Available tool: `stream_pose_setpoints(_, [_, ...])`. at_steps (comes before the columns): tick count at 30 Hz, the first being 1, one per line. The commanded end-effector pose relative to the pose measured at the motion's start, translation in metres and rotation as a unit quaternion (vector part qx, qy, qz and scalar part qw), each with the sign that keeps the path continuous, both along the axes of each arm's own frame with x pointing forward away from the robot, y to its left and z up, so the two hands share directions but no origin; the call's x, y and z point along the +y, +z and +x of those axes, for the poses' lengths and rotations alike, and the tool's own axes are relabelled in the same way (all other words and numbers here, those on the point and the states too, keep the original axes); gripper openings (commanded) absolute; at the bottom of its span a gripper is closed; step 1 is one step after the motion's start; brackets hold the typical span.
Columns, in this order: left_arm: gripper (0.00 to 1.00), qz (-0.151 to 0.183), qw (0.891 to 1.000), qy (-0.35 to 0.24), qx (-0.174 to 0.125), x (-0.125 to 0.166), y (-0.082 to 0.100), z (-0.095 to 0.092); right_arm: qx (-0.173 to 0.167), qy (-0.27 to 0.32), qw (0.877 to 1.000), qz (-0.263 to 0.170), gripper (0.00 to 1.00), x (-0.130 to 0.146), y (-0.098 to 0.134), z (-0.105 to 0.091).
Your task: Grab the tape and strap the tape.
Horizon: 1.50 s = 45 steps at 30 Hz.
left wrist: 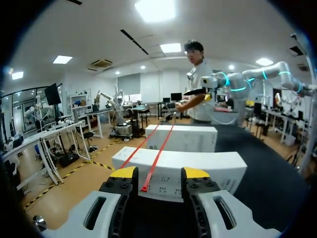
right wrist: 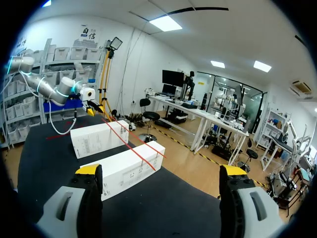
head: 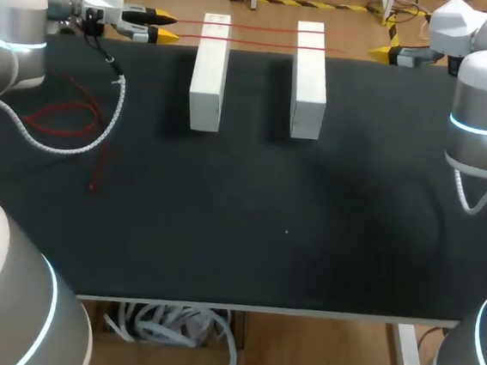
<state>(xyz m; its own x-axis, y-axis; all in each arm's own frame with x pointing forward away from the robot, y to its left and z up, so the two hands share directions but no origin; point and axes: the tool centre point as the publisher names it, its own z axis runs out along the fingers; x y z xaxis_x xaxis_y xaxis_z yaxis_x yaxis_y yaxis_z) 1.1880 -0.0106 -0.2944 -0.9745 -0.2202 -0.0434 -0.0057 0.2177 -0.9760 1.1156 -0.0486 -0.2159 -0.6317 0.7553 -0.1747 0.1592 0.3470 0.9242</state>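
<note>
Two strands of red tape run across the far ends of two white boxes, left box and right box. My left gripper hovers at the far left edge, level with the strands. In the left wrist view the tape passes between the open fingers of the left gripper without both touching it. My right gripper is at the far right, beyond the right box. It stands wide open, with nothing between its fingers and the tape ahead over the boxes.
More loose red tape lies in loops on the black cloth at the left. The left arm's white spiral cable droops over it. The table's front edge runs along the near side.
</note>
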Motion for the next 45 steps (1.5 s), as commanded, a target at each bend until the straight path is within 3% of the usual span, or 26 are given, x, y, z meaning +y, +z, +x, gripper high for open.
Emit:
stream_pose_setpoints(1, [0.32,-0.01,0.999,-0.031,0.006,0.001,-0.012,0.013,0.0,0.0,1.0,0.0,1.0,0.0,0.0,-0.001])
stream_pose_setpoints(10, [0.36,-0.026,0.999,-0.043,0.008,0.004,-0.029,0.02,0.0,0.0,1.0,0.0,1.0,0.0,0.0,-0.001])
stream_pose_setpoints(27, [0.31,-0.038,0.998,-0.056,0.007,-0.001,-0.039,0.027,0.0,0.0,1.0,0.0,1.0,0.0,0.0,-0.001])
stream_pose_setpoints(41, [0.18,-0.041,0.997,-0.058,0.004,-0.005,-0.04,0.025,0.0,0.0,1.0,0.0,1.0,0.0,0.0,-0.001])
stream_pose_setpoints(43, [0.0,-0.041,0.997,-0.059,0.004,-0.004,-0.04,0.024,0.0,0.0,1.0,0.0,1.0,0.0,0.0,-0.001])
stream_pose_setpoints(45, [0.0,-0.04,0.997,-0.058,0.005,-0.004,-0.04,0.023,0.0,0.0,1.0,0.0,1.0,0.0,0.0,-0.001])
